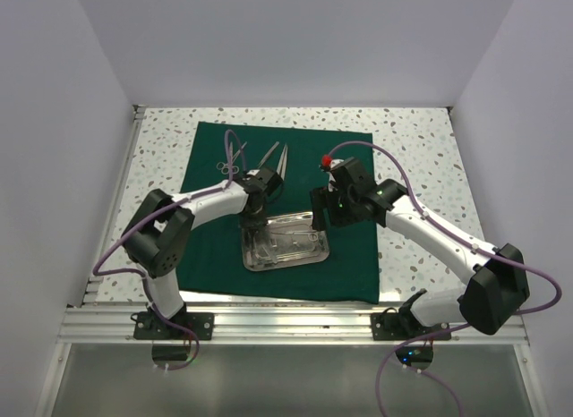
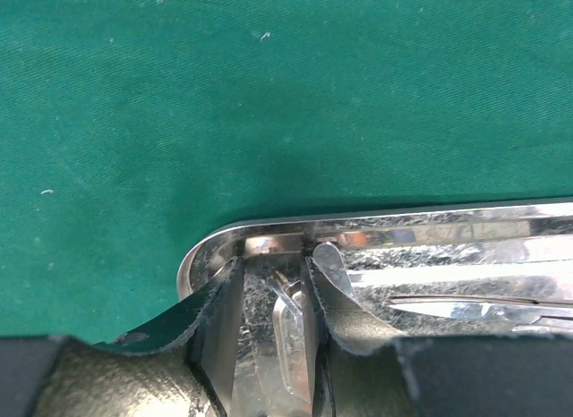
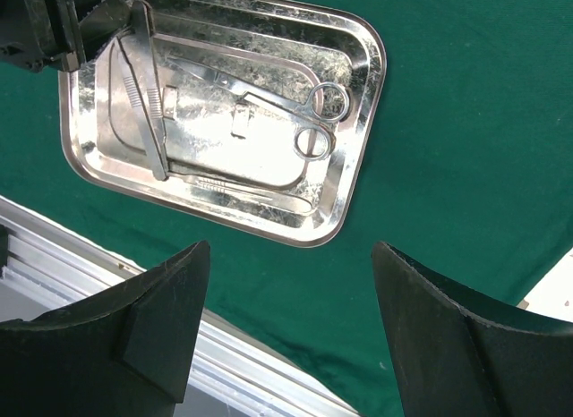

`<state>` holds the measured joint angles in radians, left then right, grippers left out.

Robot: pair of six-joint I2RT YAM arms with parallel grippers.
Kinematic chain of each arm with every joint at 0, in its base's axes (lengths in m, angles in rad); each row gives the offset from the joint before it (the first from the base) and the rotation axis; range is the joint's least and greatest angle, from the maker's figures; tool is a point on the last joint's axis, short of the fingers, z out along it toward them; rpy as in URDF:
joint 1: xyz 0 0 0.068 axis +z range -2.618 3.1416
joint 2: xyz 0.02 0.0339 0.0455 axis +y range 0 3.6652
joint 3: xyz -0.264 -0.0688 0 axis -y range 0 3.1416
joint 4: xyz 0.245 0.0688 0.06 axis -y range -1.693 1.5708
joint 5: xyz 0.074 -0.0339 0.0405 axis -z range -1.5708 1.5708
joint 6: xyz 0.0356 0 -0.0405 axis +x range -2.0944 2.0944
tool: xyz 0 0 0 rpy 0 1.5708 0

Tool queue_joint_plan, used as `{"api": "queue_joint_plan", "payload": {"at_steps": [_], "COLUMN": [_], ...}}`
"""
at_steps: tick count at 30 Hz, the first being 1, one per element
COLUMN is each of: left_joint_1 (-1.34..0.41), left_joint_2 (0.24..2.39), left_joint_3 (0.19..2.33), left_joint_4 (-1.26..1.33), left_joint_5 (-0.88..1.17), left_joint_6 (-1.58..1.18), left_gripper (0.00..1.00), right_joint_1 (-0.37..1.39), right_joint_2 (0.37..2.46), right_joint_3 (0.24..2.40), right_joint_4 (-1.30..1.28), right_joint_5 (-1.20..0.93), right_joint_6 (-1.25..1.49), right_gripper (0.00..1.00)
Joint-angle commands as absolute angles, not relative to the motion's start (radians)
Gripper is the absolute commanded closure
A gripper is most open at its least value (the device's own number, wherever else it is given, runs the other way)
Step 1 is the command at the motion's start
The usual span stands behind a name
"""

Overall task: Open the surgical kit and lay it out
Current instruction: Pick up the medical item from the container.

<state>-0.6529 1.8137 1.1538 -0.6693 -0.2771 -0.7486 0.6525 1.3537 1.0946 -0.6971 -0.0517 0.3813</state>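
The top view alone shows the whole cloth spread flat on the table, with the tray lying near its middle, long axis left to right. Just beyond the tray lie the far scissors and forceps, both pointing away from it.

The right wrist view best shows the tray's contents. The scissors lie along its long axis with their rings toward its right end. The tweezers run along its left short end, across that axis. A slim tool by the near rim blends into the reflections.

The left gripper sits at the tray's far left corner. Its fingers are drawn close on the far tip of the tweezers, which shows only as a glare strip in the left wrist view. That view cuts off most of the tray.

The right gripper hangs over the tray's far right corner, spread wide, with nothing between its fingers.
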Motion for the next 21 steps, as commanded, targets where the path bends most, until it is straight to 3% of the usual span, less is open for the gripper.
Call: {"api": "queue_joint_plan", "payload": {"at_steps": [1,21], "left_joint_1": [-0.646,-0.649], "left_joint_2": [1.844,1.842], "left_joint_3": [1.153,1.097], "left_joint_4": [-0.620,-0.684], "left_joint_5": [-0.252,-0.173], "left_joint_6": [-0.765,-0.857], "left_gripper": [0.65,0.71], "right_joint_1": [0.650,0.652], "right_joint_2": [1.342,1.368], "right_joint_3": [1.100,1.085], "right_joint_4": [-0.715,-0.703], "right_joint_5": [-0.054,-0.055], "right_joint_6": [0.383,0.373], "right_gripper": [0.23,0.23]}}
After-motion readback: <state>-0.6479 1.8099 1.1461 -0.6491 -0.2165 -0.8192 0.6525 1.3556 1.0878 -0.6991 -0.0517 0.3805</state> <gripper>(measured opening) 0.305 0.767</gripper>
